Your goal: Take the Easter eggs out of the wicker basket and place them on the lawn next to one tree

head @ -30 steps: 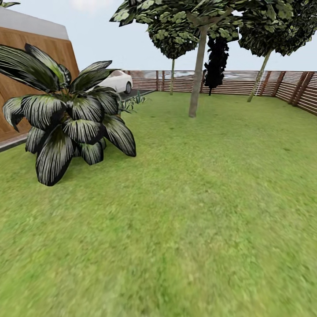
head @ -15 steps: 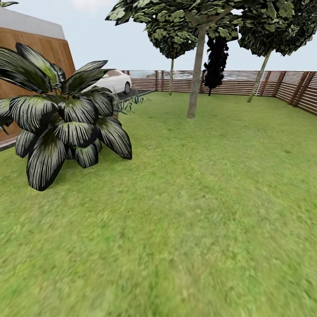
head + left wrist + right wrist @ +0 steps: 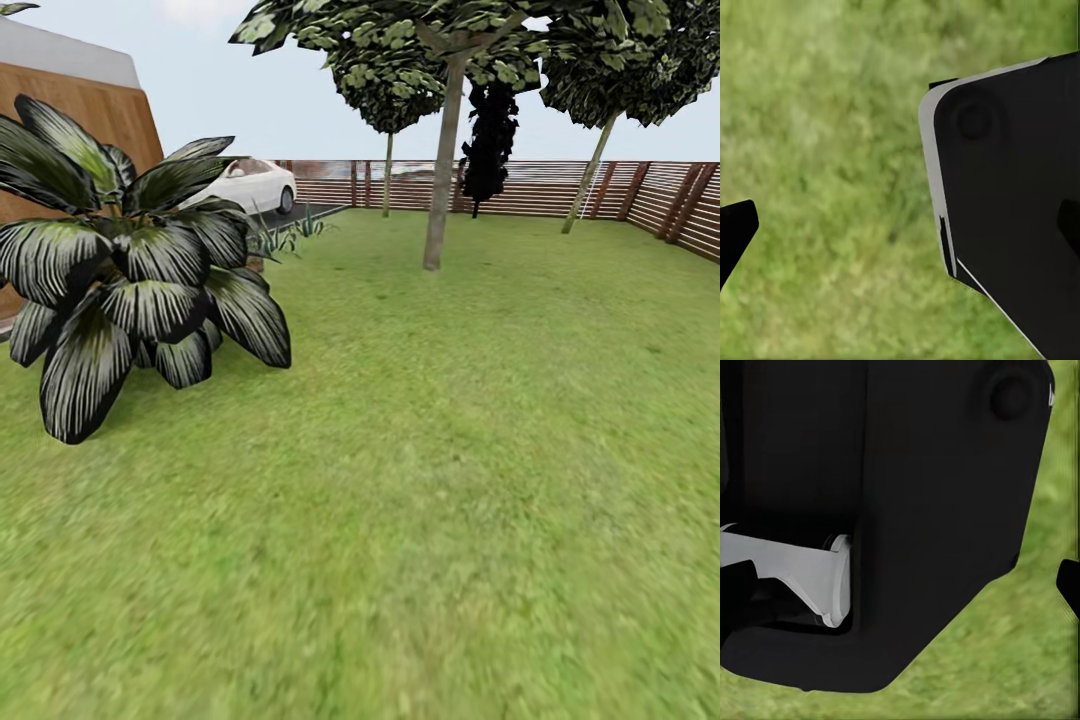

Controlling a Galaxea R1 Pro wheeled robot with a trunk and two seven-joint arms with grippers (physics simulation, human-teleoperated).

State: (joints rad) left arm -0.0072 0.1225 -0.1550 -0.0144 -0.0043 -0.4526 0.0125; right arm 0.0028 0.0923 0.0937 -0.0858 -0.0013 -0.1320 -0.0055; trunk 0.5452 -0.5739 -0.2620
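Driving over lawn (image 3: 450, 480); thick-trunked tree (image 3: 443, 170) stands well short of far fence (image 3: 640, 195). Eggs, basket: I see none yet. Pincer states: cannot tell, either one. Eggs likely light, smooth, slippery (grip across middle).

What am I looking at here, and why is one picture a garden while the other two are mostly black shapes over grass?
These are simulator renders from a wheeled robot with two arms. The garden picture comes from a camera on its head: a lawn, a big dark-leaved plant, a thick-trunked tree, thinner trees, a slatted wooden fence and a white car. The other two pictures come from cameras on its wrists, pointing down at grass. The black shapes there are parts of the robot itself, seen very close. Whether the grippers are open or shut cannot be told, and nothing can be seen held. No eggs or basket appear here.
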